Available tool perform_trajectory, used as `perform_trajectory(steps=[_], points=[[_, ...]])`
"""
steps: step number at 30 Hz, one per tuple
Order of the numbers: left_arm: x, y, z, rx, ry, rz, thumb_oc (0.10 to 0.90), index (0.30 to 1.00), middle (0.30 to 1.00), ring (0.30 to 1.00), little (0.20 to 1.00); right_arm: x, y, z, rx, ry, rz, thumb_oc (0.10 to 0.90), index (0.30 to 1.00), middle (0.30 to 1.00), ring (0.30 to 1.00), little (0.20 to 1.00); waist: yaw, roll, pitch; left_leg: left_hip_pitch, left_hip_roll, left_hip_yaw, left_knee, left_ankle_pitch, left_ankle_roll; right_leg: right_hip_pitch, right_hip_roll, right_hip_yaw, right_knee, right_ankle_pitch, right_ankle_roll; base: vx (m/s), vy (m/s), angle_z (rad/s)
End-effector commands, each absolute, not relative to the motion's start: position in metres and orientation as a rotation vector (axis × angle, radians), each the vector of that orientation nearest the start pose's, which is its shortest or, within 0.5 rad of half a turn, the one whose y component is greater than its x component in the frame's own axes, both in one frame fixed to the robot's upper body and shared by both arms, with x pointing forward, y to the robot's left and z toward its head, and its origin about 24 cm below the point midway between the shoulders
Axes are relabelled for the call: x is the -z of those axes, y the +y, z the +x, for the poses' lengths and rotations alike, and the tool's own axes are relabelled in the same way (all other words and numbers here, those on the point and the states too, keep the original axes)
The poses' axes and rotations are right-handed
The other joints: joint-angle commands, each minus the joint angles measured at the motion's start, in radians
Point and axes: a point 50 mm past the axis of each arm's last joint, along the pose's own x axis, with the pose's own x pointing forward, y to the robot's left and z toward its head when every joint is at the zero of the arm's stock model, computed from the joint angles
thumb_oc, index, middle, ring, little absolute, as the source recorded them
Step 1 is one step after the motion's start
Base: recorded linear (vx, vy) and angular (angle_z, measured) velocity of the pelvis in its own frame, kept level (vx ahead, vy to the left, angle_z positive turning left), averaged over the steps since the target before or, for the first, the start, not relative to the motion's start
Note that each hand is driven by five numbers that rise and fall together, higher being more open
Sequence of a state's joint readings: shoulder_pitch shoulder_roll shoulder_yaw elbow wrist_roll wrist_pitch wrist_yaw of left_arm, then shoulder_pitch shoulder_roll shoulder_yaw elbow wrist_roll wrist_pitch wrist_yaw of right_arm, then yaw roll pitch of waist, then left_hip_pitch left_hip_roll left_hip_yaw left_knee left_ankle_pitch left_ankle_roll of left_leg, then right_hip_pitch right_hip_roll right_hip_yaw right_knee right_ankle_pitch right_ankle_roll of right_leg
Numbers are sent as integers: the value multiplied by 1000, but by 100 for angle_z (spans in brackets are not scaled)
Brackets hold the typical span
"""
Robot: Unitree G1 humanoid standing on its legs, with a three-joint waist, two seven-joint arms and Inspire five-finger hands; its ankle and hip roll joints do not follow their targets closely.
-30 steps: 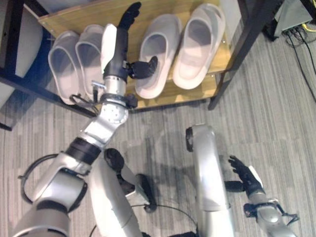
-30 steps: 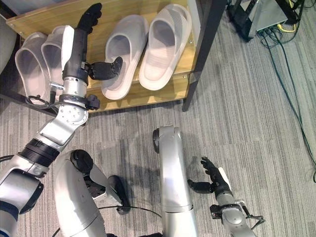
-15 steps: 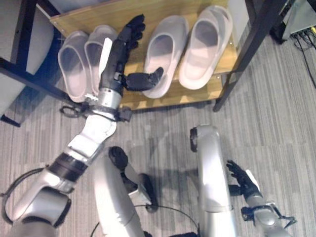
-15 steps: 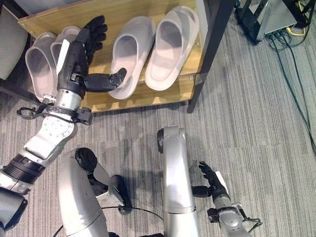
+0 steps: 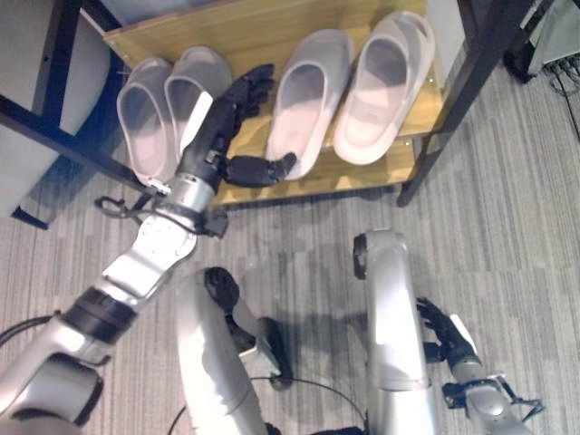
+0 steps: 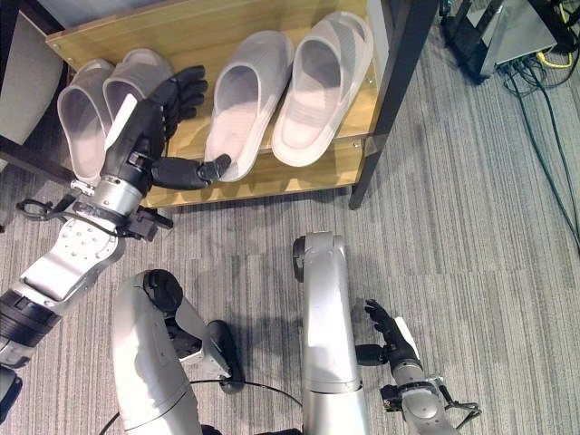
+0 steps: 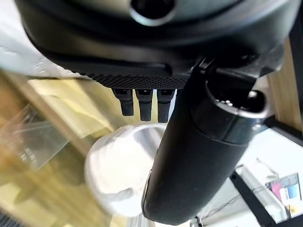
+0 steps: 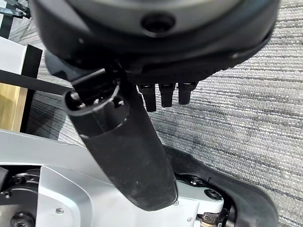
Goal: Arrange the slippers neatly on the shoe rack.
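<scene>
Already four pale grey moulded foam slippers [image 6: 237,100] sit in two pairs on the low wooden shoe rack [image 6: 272,177]. Left hand [image 6: 149,136] spread between them, right hand [image 6: 390,333] relaxed low. Light, springy; grip the strap.

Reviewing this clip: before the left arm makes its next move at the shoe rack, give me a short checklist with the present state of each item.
1. All four slippers on the wooden shelf: ok.
2. Left pair side by side, toes the same way: ok.
3. Right pair aligned: ok; the two sit side by side and roughly parallel.
4. Left robot hand empty, fingers straight: ok; it is over the gap between the pairs, thumb toward the third slipper's heel.
5. Thumb contact with that heel: cannot tell.
6. Right robot hand low over the carpet, open, clear of the rack: ok.
</scene>
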State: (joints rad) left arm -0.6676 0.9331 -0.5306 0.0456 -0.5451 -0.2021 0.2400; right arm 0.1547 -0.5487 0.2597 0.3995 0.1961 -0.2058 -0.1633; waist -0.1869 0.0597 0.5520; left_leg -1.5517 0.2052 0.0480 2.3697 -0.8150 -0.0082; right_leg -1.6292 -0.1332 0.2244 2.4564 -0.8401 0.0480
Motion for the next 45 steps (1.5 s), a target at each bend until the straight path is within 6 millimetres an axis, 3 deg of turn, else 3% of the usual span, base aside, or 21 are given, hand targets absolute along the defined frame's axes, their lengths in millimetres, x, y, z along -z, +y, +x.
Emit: perform_trajectory(steps=[1,16,36,45], points=[[-277,177,304,263,-775,401,800,900,900,900,900,23,-253,192,8,272,-439,800,900,900,900,900,29,47,-32,-18,-20,-71,-85,17,-35,59,-63,13,-45,-32,-28,0,0,0],[-258,168,299,353,-716,352,800,900,900,900,900,25,-249,192,-10,278,-452,800,900,900,900,900,33,45,-32,-18,-23,-71,-91,17,-40,59,-71,6,-46,-32,-32,0,0,0],[-269,101,306,479,-801,169,800,900,900,900,900,25,-249,199,-13,279,-449,800,900,900,900,900,16,22,-32,-18,-34,-68,-79,8,-41,59,-72,3,-43,-32,-27,0,-1,0],[-268,111,309,436,-798,183,800,900,900,900,900,26,-249,201,-3,283,-445,800,900,900,900,900,21,27,-32,-18,-37,-72,-75,9,-44,59,-72,2,-41,-32,-28,0,0,0]])
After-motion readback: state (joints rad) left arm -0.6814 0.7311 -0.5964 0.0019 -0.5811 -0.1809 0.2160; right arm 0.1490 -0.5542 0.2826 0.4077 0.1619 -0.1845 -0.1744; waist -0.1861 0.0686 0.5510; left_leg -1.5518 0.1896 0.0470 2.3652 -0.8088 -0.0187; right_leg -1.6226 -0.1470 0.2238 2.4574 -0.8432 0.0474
